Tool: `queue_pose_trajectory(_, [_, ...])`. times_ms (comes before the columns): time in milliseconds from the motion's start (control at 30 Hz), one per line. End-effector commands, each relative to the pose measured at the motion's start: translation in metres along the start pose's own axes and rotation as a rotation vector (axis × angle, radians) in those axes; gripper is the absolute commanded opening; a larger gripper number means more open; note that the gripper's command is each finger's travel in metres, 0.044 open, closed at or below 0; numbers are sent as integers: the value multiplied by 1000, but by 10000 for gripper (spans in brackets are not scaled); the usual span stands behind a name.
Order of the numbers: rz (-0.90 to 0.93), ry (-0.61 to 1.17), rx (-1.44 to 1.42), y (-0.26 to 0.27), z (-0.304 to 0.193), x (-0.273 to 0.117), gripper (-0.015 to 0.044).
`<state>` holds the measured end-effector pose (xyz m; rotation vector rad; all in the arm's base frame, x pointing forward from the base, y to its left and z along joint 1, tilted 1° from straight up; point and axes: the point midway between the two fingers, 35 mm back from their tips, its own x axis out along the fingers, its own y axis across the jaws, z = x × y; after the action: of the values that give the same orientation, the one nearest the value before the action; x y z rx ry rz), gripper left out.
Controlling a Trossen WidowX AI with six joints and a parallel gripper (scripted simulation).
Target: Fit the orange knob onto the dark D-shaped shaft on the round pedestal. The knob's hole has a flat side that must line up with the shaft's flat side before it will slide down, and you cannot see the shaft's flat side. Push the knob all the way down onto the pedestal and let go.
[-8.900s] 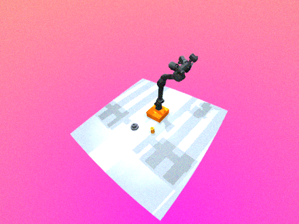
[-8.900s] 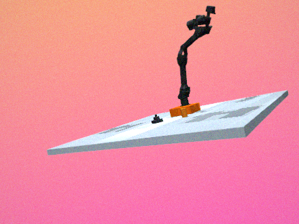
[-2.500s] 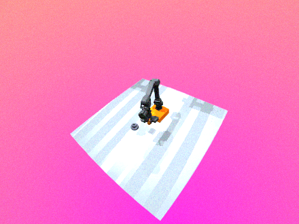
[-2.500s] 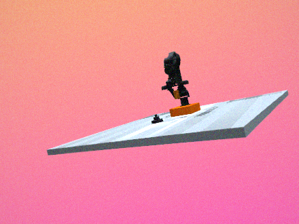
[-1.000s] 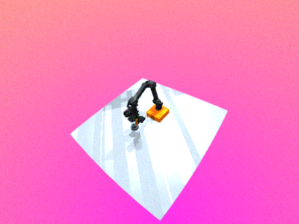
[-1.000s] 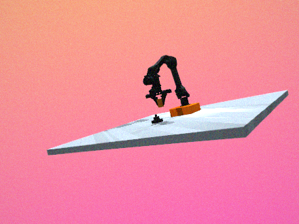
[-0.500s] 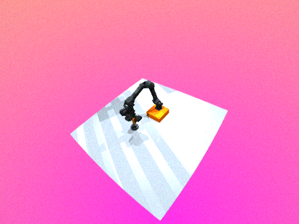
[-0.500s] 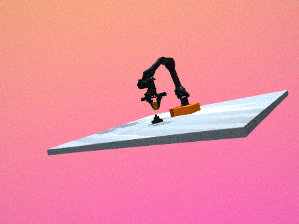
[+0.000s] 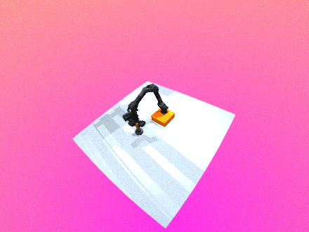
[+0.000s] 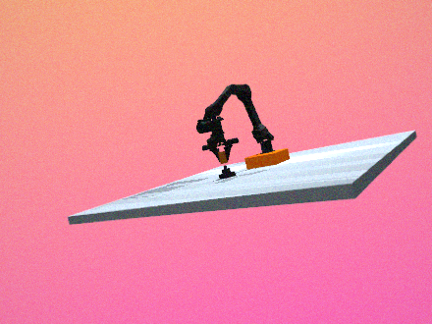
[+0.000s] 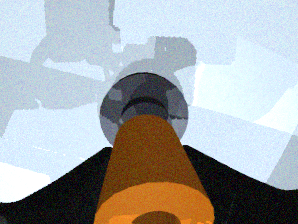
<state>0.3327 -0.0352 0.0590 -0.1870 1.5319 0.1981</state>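
Observation:
The orange knob (image 9: 137,125) (image 10: 223,157) (image 11: 150,160) is held upright between the fingers of my gripper (image 9: 137,126) (image 10: 223,158), which is shut on it. The round dark pedestal (image 9: 139,132) (image 10: 227,175) (image 11: 110,112) stands on the table below the knob. In the exterior view a small gap shows between the knob's lower end and the shaft (image 10: 225,168). In the wrist view the knob's far end overlaps the middle of the pedestal and hides the shaft's top. The shaft's flat side cannot be seen.
The arm's orange base block (image 9: 163,118) (image 10: 267,158) sits on the pale table (image 9: 196,140) (image 10: 314,172), to the right of the pedestal in the top and exterior views. The arm arches from the block over to the pedestal. Grey shadows and bands cross the table top.

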Motion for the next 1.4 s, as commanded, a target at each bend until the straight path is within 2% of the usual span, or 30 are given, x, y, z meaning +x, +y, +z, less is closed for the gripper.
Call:
queue_pose_trajectory(0, [-1,7,-3,-1,-1,11,0])
queue_pose_trajectory(1133, [-1,7,0,0,-3,6,0])
queue_pose_trajectory(1367, [-1,7,-199,0,-3,5,0])
